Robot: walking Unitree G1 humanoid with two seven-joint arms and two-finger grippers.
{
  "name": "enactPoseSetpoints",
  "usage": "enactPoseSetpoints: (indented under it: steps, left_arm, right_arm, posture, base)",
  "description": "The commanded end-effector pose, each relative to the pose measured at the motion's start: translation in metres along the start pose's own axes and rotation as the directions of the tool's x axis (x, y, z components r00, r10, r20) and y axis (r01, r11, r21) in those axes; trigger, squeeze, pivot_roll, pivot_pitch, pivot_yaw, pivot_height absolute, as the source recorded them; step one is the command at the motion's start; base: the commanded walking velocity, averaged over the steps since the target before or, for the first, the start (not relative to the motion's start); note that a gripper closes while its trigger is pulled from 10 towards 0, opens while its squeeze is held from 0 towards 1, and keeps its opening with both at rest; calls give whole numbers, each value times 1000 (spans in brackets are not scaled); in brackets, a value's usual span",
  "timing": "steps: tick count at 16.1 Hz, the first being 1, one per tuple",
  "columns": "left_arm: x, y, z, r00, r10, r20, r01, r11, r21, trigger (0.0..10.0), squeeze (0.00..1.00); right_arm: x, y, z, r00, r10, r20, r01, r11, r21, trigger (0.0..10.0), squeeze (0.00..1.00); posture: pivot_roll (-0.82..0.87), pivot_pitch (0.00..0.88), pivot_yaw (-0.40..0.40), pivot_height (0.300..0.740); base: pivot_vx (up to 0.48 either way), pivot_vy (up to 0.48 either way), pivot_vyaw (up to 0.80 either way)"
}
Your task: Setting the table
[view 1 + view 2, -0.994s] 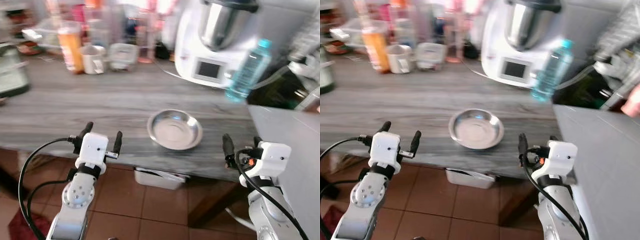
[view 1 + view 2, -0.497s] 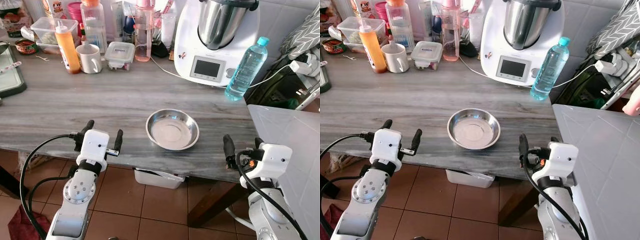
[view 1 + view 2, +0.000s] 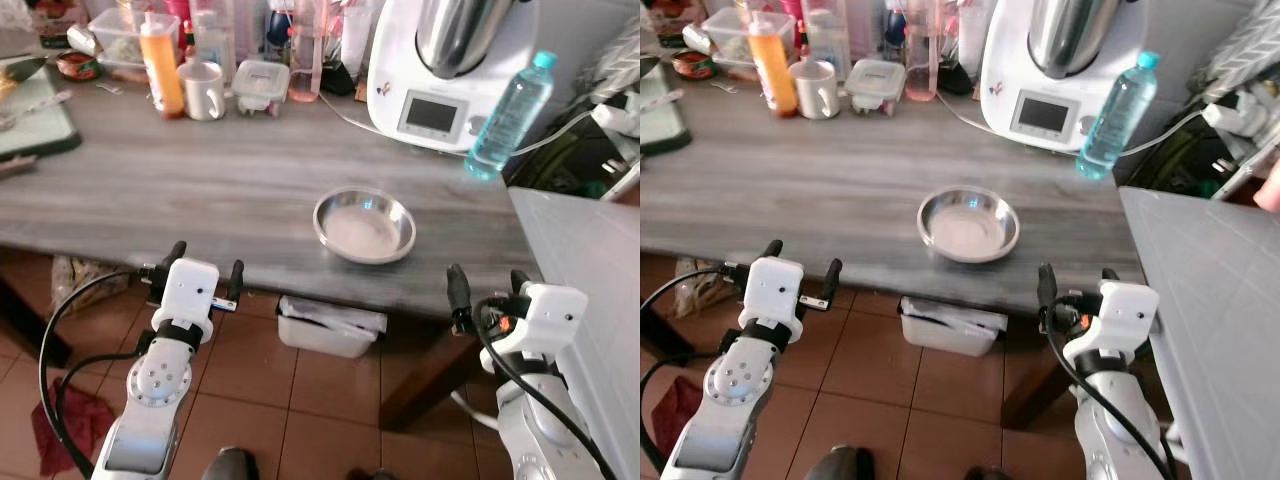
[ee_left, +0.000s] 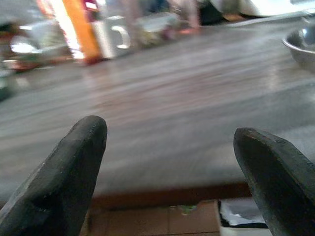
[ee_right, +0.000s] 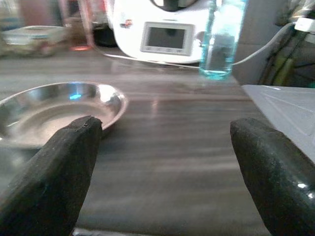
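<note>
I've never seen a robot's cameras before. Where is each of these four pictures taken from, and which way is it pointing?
Left eye view: from the head, looking down at the grey wooden table, both silver arms below.
Right eye view: same scene, shifted slightly sideways.
Left wrist view: along the open left gripper across the tabletop toward the white mug.
Right wrist view: along the open right gripper toward the white kitchen machine.
Shared: the round steel bowl appears in all four.
</note>
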State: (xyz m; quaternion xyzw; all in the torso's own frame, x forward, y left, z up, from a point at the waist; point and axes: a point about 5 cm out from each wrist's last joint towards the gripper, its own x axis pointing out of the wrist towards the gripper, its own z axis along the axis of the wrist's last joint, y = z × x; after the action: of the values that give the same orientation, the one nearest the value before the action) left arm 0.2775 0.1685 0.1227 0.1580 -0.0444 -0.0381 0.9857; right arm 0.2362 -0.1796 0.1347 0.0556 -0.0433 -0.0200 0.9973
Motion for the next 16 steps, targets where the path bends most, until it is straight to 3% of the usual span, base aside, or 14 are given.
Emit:
enactPoseSetpoints:
  steps: [1, 16]
  left_arm:
    - [-1, -4, -3, 1000, -10, -17, 10, 1000, -5, 10000, 0]
    - [0, -7, -8, 999, -17, -35, 17, 1000, -3, 10000, 0]
  right_arm:
    - [1, -4, 5, 1000, -14, 21, 14, 1000, -13, 10000, 0]
    - [3, -3, 4, 1000, -10, 17, 10, 1000, -19, 10000, 0]
  posture:
    - [175, 92, -92, 714]
    - [174, 87, -99, 714]
  base:
    - [-311, 0, 0]
    - [-309, 0, 0]
